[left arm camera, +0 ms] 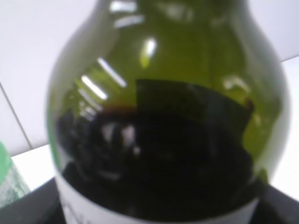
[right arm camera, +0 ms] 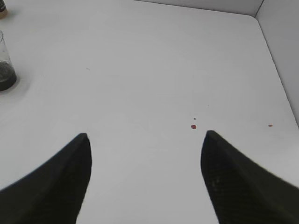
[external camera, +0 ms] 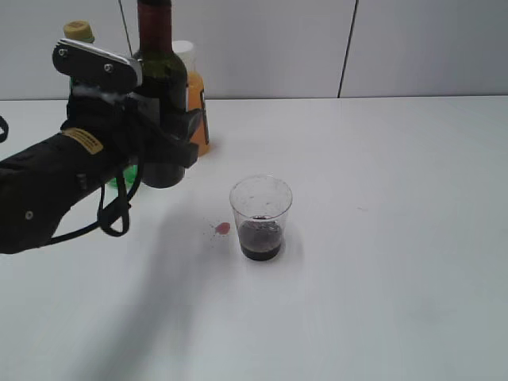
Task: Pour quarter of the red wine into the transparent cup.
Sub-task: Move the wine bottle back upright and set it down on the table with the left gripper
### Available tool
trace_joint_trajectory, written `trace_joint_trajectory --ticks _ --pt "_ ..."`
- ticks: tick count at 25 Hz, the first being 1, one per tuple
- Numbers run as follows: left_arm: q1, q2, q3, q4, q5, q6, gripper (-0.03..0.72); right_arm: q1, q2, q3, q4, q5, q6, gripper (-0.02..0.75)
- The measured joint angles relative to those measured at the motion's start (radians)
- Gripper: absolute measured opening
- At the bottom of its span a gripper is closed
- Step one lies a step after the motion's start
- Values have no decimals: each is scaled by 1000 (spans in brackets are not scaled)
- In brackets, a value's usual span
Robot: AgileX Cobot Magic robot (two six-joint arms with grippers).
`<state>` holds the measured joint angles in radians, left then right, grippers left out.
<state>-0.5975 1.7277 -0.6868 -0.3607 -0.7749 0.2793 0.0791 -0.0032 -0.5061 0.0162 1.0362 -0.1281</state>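
The red wine bottle (external camera: 157,67), dark glass with a red foil neck, is held upright in the air at the back left. My left gripper (external camera: 164,141) is shut on its lower body. In the left wrist view the bottle (left arm camera: 163,116) fills the frame, with dark wine in its lower part and a white label edge below. The transparent cup (external camera: 260,216) stands upright mid-table, right of the bottle, with dark red liquid at its base. It also shows at the left edge of the right wrist view (right arm camera: 4,65). My right gripper (right arm camera: 145,140) is open and empty over bare table, far from the cup.
An orange juice bottle (external camera: 195,95) stands just behind the wine bottle. A green bottle (external camera: 79,32) is behind my left arm and shows in the left wrist view (left arm camera: 9,182). A red drop (external camera: 223,228) lies left of the cup. Small red drops (right arm camera: 193,126) dot the table near my right gripper.
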Motion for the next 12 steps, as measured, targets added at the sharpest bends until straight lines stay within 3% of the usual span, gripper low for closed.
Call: trace_joint_trajectory --ticks 5,8,12 --pt "155 30 -2 380 -63 -315 551 0 0 0 0 0 0 586" --pt "199 94 -37 492 -137 -393 551 0 0 0 0 0 0 586" --pt "200 181 -119 605 -141 -434 551 0 0 0 0 0 -1 586"
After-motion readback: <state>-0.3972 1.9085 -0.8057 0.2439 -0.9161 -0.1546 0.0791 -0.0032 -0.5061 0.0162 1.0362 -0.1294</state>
